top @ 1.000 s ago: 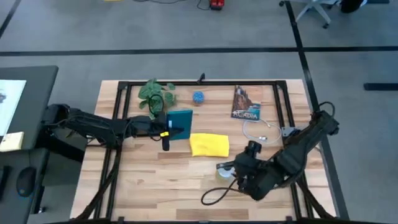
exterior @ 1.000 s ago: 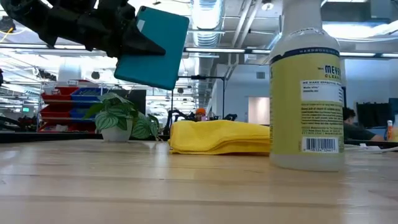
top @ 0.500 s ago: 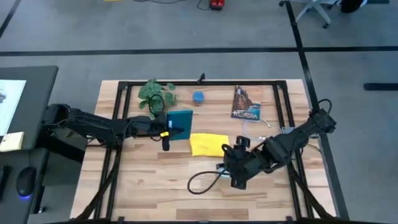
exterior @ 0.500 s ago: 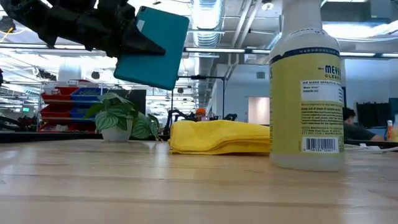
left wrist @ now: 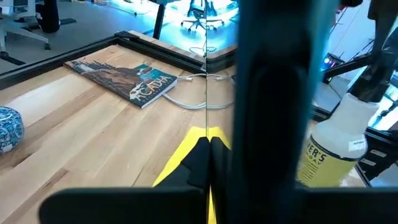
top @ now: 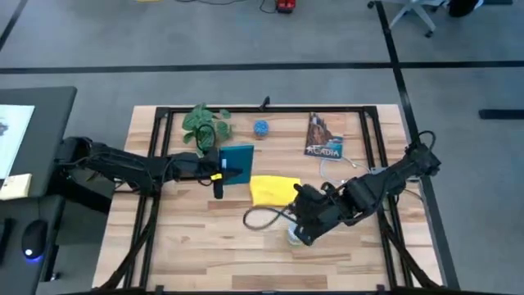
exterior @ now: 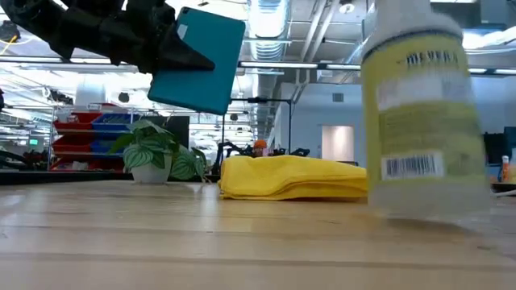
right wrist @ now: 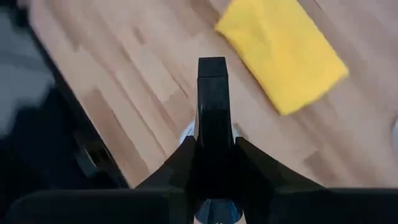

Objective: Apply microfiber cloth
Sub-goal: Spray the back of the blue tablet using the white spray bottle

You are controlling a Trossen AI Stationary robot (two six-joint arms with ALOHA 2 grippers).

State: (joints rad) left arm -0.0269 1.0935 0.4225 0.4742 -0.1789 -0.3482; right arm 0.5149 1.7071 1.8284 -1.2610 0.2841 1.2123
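- High view: the right tool (top: 301,215) has swung in from the near right part of the light wooden worktop (top: 188,246) over the last second and now sits just beside the near right edge of the bright yellow floppy microfiber cloth (top: 273,190), which lies flat mid-worktop. The clear spray bottle with a yellow label (top: 294,236) is right under that tool. The left tool (top: 221,173) has not moved, pinching the flat teal-backed tablet (top: 237,161) on edge beside the cloth. My read: the right arm is holding the spray bottle.
- The paperback book (top: 323,136) at the far side reads "ACADIA".
- Low view: the bottle (exterior: 421,113) is now tilted and blurred, where it stood upright and sharp a second or two ago, so the right arm is probably moving it. Its label shows a barcode and lettering like "MEYER".
- Left wrist view: the book's (left wrist: 124,79) "ACADIA" shows again; the bottle label (left wrist: 323,163) is only partly legible.
- Right wrist view: the tool holds the spray bottle, the cloth (right wrist: 281,51) ahead.
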